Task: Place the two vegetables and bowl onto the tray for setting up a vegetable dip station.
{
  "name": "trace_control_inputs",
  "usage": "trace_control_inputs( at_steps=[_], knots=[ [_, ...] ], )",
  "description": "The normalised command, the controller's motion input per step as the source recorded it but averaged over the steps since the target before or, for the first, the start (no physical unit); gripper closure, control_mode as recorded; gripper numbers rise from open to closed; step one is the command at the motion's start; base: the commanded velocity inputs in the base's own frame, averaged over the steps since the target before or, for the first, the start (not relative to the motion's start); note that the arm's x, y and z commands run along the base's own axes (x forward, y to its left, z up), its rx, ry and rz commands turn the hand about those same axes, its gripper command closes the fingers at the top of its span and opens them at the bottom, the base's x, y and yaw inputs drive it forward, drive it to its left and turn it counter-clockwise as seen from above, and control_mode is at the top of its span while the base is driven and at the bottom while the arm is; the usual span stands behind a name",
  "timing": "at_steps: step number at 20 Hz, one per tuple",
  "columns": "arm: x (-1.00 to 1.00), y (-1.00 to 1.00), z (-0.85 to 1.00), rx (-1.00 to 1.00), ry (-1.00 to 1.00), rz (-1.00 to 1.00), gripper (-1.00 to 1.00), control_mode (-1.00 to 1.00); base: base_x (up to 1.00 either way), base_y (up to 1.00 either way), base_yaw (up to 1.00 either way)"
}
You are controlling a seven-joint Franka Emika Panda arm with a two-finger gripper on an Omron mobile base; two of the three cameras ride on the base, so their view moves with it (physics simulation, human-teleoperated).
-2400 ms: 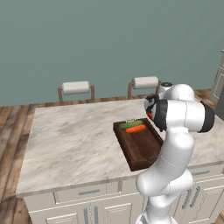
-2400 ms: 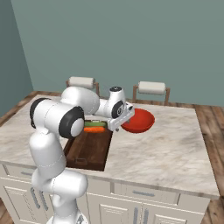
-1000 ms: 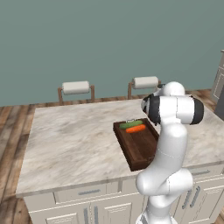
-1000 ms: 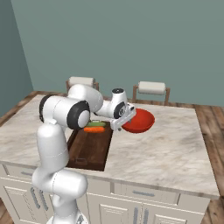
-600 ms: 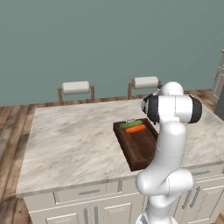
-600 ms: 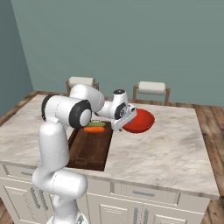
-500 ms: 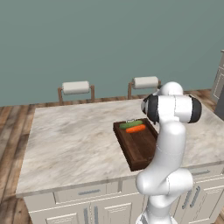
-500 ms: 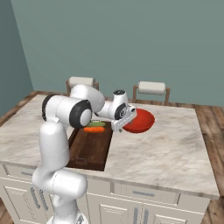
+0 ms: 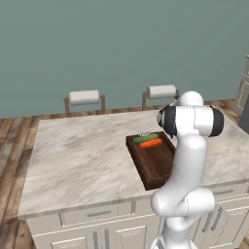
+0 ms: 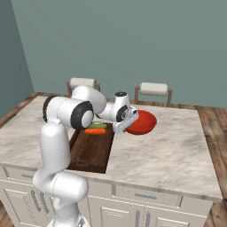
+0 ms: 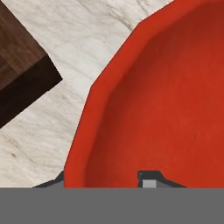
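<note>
Bowl [image 10: 142, 123]: rim straddled by tool [image 10: 125, 124], narrowed for lifting; carrot [image 10: 95, 131], cucumber [image 10: 97, 126] already on tray [image 10: 91, 155].

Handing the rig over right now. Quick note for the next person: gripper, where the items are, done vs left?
Gripper: at the near rim of the bowl, one finger tip inside the rim and one outside; a firm grip cannot be told.
Bowl: on the marble counter, right of the tray, not on it.
Carrot and cucumber: side by side at the far end of the tray.
Done: both vegetables placed.
Left: lift the bowl and set it on the tray.
</note>
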Motion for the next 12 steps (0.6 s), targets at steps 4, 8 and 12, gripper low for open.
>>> trace_control_inputs(
  at_steps=[4,8,12],
  knots=[
    [0.00,0.00,0.00,0.00,0.00,0.00,1.00,-1.00,0.00,0.00,0.00],
    [0.00,0.00,0.00,0.00,0.00,0.00,1.00,-1.00,0.00,0.00,0.00],
    [0.06,0.00,0.01,0.00,0.00,0.00,1.00,-1.00,0.00,0.00,0.00]
  ],
)
